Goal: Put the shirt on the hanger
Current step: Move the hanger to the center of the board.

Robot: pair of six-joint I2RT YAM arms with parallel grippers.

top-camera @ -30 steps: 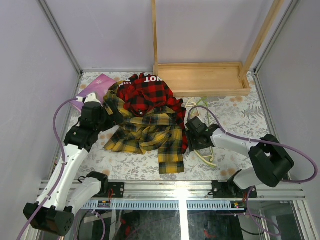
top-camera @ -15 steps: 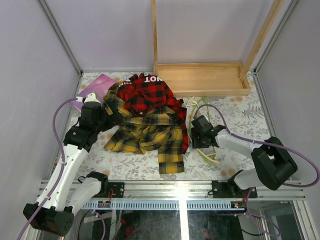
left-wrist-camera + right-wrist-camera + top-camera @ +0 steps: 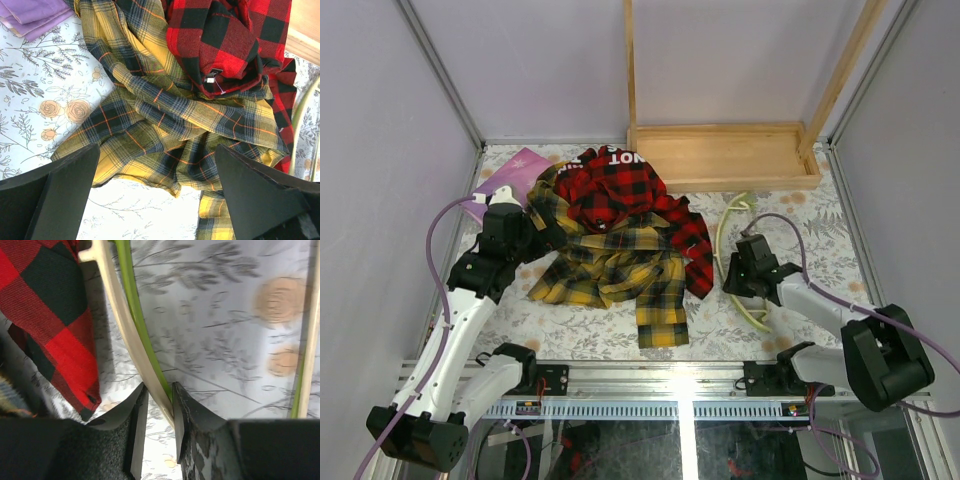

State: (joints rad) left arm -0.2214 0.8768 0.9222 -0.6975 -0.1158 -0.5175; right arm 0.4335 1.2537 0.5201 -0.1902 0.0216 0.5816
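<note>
Top external view shows, at the far left of the floral table, a purple cloth lying flat. Just beside it, the left gripper hangs over the near-left edge of the clothes pile. In the left wrist view its jaws stand wide apart with nothing between them, and both fingers are clear of the fabric below. The shirt lies crumpled in the middle of the table. Its yellow-and-black plaid is bunched in folds, and one part trails toward the near edge. The red-and-black plaid garment lies on its far half, overlapping it. Beyond the pile, a wooden tray sits against the back wall. Right of the clothes and apart from the shirt, the hanger rests on the table with its thin green bar pressed along a cream curved hanger. The right gripper has its jaws drawn in close on that pair of bars where they run side by side. The red garment's edge is just to its left.
</note>
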